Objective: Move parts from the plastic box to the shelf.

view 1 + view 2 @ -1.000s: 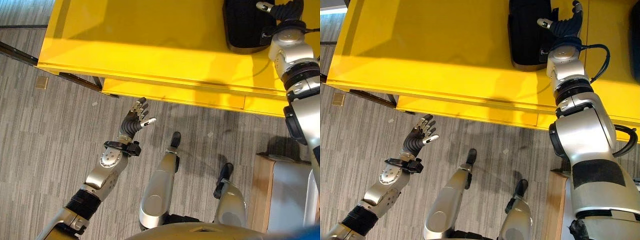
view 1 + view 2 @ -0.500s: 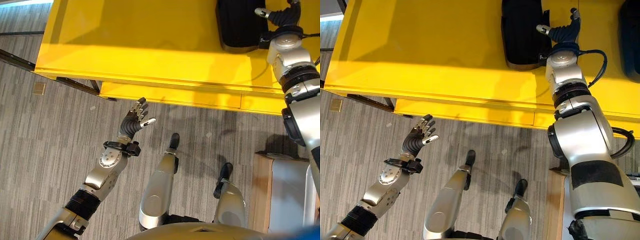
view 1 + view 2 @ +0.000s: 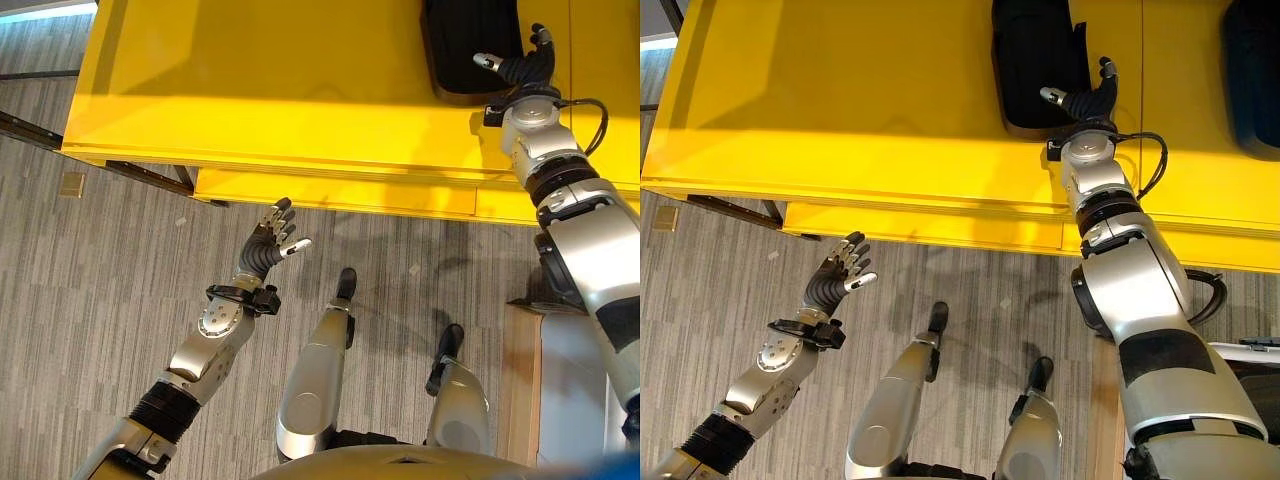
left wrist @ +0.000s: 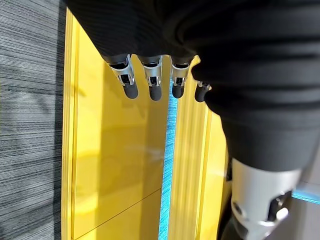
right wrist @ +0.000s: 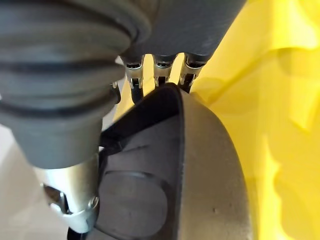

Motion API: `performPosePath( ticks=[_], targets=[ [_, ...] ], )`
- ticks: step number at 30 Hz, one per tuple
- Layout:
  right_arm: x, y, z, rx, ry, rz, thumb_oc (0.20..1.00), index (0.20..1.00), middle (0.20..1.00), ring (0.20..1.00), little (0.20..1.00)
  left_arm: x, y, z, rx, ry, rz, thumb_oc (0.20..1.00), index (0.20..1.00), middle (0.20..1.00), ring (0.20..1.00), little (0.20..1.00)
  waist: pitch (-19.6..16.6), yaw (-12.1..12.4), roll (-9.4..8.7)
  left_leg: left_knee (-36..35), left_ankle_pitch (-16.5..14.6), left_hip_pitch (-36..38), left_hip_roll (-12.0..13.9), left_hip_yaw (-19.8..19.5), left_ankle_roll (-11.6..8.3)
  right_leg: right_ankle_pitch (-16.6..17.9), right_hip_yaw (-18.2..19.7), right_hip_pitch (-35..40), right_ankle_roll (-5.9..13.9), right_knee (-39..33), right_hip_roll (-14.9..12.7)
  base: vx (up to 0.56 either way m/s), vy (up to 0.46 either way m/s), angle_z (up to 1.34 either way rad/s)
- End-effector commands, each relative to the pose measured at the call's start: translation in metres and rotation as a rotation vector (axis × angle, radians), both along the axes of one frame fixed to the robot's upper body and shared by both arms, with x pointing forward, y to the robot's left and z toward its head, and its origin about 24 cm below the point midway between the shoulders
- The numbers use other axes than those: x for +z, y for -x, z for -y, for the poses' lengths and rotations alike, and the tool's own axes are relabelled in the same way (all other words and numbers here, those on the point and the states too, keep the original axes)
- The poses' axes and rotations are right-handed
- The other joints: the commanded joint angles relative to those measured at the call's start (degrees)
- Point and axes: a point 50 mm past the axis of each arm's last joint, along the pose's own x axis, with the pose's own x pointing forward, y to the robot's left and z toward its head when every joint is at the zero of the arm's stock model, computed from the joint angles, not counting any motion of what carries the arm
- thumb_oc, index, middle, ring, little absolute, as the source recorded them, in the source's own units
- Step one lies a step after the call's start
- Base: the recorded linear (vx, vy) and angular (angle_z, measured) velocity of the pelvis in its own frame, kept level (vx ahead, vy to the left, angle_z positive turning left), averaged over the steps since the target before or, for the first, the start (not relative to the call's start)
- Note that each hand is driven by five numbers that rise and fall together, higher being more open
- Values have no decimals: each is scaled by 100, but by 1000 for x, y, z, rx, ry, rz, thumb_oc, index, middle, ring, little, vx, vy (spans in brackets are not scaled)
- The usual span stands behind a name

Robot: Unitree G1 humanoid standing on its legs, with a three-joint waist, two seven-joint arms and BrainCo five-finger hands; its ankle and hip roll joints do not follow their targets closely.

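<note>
A black moulded part lies on the yellow shelf, also seen as the black part. My right hand is open at the part's near right corner, thumb spread over its edge. In the right wrist view the straight fingers reach just past the dark part's curved rim; I cannot tell whether they touch it. My left hand hangs open over the floor below the shelf's front edge, holding nothing. Its straight fingers point at the yellow shelf.
A second dark part lies on the shelf at the far right. A pale box with a wooden rim stands on the floor at the lower right. A small tan tile lies on the grey floor at left.
My right hand has drawn back along the black part toward the shelf's front edge. The whole picture has shifted a little, so the camera moved. The left hand has stayed put.
</note>
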Motion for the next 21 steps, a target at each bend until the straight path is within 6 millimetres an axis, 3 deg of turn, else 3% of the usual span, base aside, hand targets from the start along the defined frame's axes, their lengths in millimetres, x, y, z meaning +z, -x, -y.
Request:
performPosePath(
  ticks=[1, 8, 21],
  targets=[
    [-22, 0, -7, 50, -28, -14, 1000, 1000, 1000, 1000, 1000, 14, 2, -4, 4, 12, 76, 1000, 1000, 1000, 1000, 1000, -75, 155, -48, 452, -406, -260, 239, 248, -80, -406, 28, 52, -230, 491, 79, 0, 0, 0],
    [-43, -1, -28, 114, -76, -44, 1000, 1000, 1000, 1000, 1000, 14, 1, -4, 10, 10, 78, 1000, 1000, 1000, 1000, 1000, -51, 174, -35, 486, -412, -282, 226, 254, -71, -409, 26, 28, -234, 533, 74, 0, 0, 0],
    [-45, 0, -53, 204, -121, -4, 1000, 1000, 1000, 1000, 1000, 13, 1, -6, 21, 8, 76, 1000, 1000, 1000, 1000, 1000, -31, 177, -58, 489, -412, -272, 223, 239, -56, -419, 24, 32, -246, 566, 73, 0, 0, 0]
  ],
)
